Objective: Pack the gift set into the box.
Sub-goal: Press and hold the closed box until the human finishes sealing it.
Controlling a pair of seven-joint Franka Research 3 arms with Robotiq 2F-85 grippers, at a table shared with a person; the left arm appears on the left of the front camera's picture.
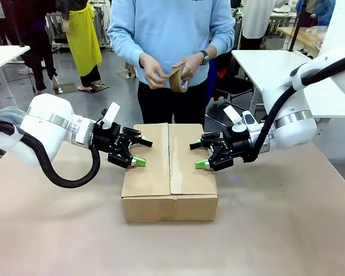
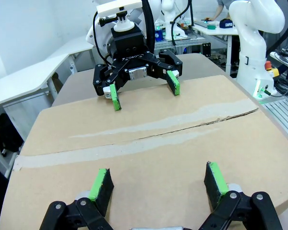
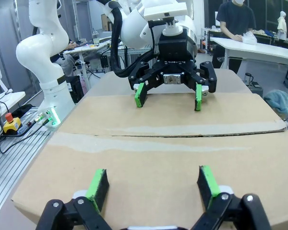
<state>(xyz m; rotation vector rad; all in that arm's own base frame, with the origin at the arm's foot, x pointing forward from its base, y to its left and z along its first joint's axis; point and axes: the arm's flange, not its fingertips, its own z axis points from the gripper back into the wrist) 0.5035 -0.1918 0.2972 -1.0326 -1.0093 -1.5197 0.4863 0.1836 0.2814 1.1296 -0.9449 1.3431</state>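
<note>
Resting mid-frame on desk: box, flaps closed | left claw, right claw both spread, flanking top | judged stiff, light; press flaps near seam | hands hold tape roll.

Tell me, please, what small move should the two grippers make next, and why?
Probably both should press lightly on the flaps and hold. The box is closed but its middle seam is untaped, the left gripper and right gripper sit open over opposite flaps, and the person's hands are readying the tape roll.
</note>
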